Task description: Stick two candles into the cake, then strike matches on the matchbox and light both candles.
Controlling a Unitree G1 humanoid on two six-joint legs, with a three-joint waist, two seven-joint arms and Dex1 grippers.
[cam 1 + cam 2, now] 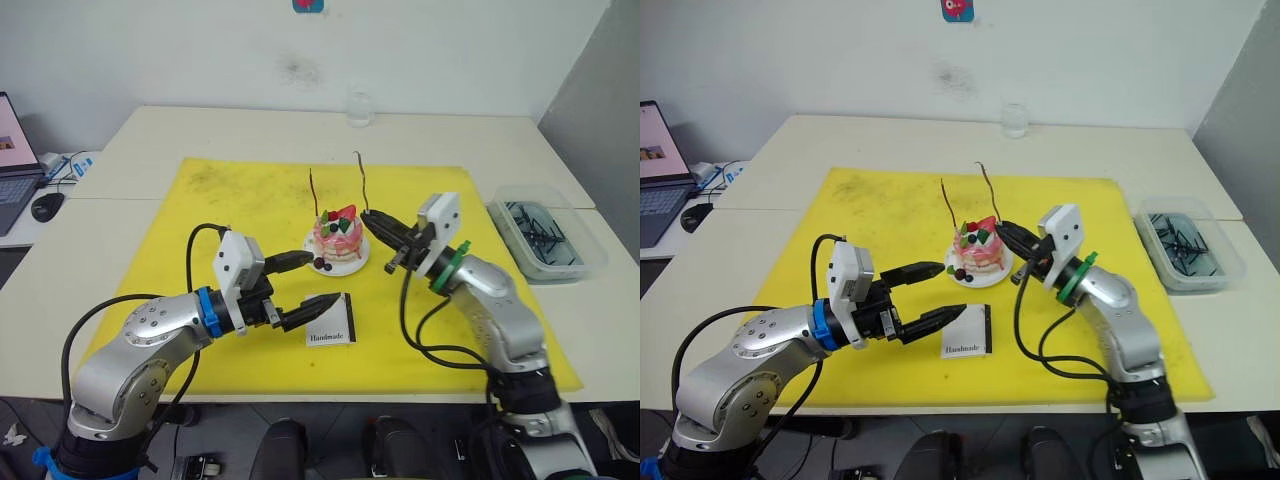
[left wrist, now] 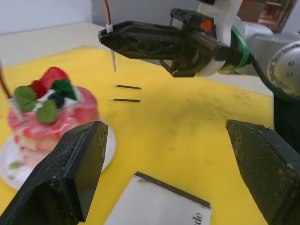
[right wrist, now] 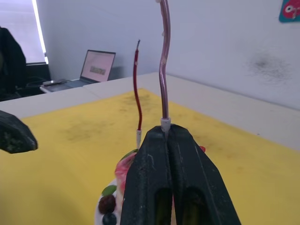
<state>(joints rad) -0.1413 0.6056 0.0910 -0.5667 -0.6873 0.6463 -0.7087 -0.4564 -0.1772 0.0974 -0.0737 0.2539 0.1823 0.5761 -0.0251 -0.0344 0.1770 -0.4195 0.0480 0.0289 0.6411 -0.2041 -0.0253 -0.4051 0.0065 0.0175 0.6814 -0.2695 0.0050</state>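
My right end effector (image 1: pixel 372 217) pinches the second candle (image 1: pixel 361 180) upright, cake (image 1: pixel 337 240) just beside at 8 o'clock.

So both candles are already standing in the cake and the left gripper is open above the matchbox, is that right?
Not quite: one candle stands in the cake; the right gripper is shut on the second candle, as the right wrist view shows. The left gripper is open above the matchbox.

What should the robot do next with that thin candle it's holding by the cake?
Probably lower the right tool so its candle sinks into the cake. One candle already stands in the cake; this one is pinched upright beside it, its pale tip bare.
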